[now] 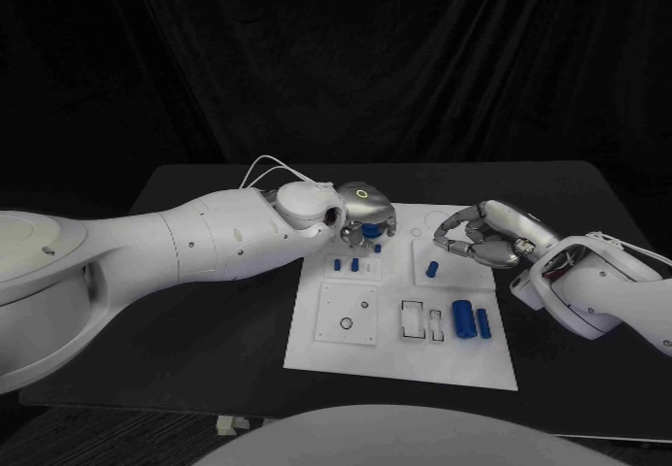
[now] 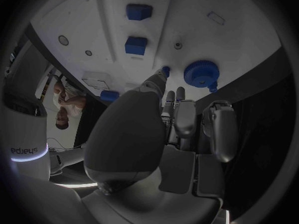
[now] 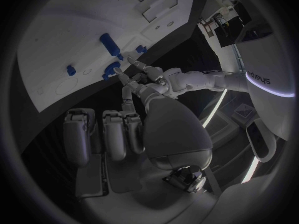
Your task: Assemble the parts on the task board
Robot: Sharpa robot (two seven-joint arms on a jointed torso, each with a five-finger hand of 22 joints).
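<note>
The white task board [image 1: 399,348] lies mid-table. My left hand [image 1: 361,221] hovers low over its far left corner, fingers spread around a blue gear [image 1: 371,231]. In the left wrist view the gear [image 2: 201,73] lies flat on the board [image 2: 74,15], with my fingertips [image 2: 163,73] just beside its rim and no grip showing. My right hand [image 1: 476,236] hangs over the board's far right side with its fingers curled in and nothing in them. The right wrist view shows the left hand [image 3: 144,77] near the gear [image 3: 113,67].
Small blue pegs [image 1: 346,263] stand in the board's left block, another [image 1: 434,269] in the right block. Two blue cylinders [image 1: 463,316] lie near the board's right edge beside empty slots [image 1: 415,318].
</note>
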